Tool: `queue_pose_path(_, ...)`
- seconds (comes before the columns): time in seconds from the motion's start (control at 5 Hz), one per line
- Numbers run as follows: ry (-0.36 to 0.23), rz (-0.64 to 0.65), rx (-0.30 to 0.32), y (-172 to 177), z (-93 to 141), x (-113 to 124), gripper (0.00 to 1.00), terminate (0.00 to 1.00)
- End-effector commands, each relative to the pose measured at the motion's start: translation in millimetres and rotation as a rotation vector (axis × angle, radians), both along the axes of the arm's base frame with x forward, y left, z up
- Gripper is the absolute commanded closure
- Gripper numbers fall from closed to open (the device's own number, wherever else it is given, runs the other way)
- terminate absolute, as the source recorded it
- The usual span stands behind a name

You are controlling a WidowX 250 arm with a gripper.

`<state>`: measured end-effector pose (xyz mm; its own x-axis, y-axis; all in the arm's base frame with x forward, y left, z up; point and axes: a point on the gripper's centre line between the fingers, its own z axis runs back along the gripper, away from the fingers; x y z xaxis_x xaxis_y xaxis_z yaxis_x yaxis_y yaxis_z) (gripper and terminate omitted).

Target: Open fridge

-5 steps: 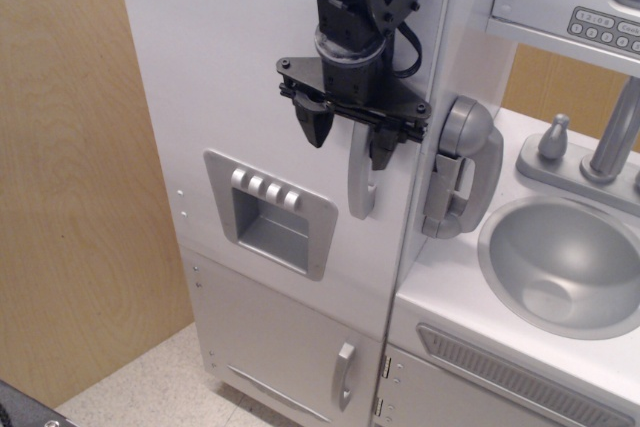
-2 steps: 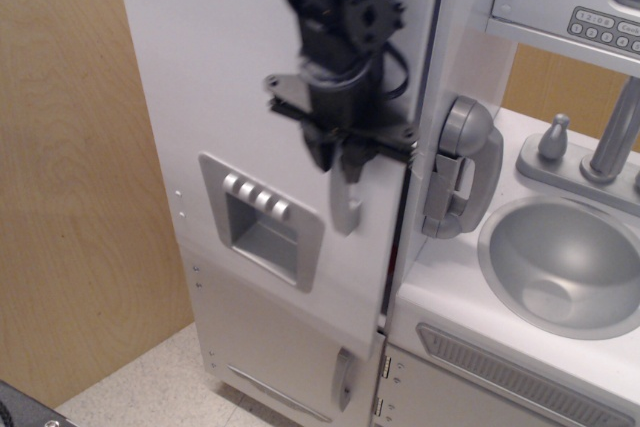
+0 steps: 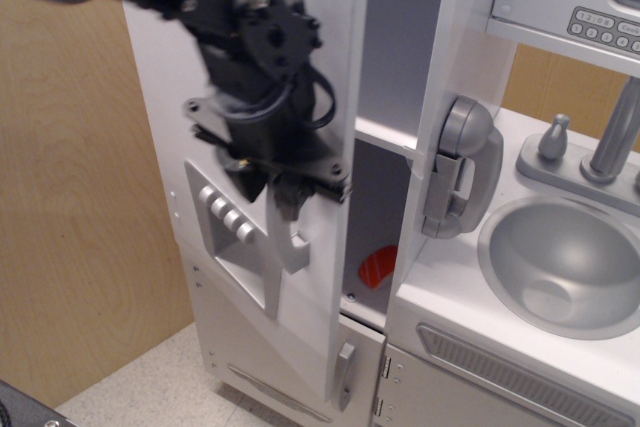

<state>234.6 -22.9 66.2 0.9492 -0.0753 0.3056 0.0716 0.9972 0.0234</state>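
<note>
The tall white fridge (image 3: 395, 67) stands left of the sink counter. Its large door (image 3: 160, 77) is swung partly open to the left, hinged on its left side. The door carries the grey ice-dispenser panel (image 3: 240, 247) with several buttons and a silver vertical handle (image 3: 293, 240). My black gripper (image 3: 275, 190) is shut on the handle's upper part; the arm is motion-blurred. Inside the fridge I see a white shelf (image 3: 385, 135) and a red-orange object (image 3: 377, 267) on the fridge floor.
A small lower white door with a short silver handle (image 3: 344, 375) sits below the fridge. A grey toy phone (image 3: 460, 167) hangs on the fridge's right side. A grey sink (image 3: 565, 262) with tap and a microwave keypad (image 3: 603, 27) are at right. A wooden wall (image 3: 70, 217) is at left.
The fridge door went from shut to partly open, swinging left. My gripper closed on the handle and moved left and slightly down with it. The shelf and red-orange object came into view.
</note>
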Motion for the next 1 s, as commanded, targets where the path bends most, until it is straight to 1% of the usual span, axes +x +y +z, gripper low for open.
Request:
queue_pose_path(0.0,0.130,-0.105,-0.073,-52.6,8.5,-35.9,0.00,0.00)
queue_pose_path(0.2,0.155,-0.119,-0.104,-83.0,5.5,-29.4,0.00,0.00)
queue_pose_path(0.4,0.141,-0.137,-0.117,-112.0,1.4,-12.8,0.00,0.00)
queue_pose_path(0.6,0.101,-0.113,-0.108,-123.1,4.1,10.6,0.00,0.00)
queue_pose_path(0.8,0.053,-0.073,-0.104,-116.4,10.9,34.3,0.00,0.00)
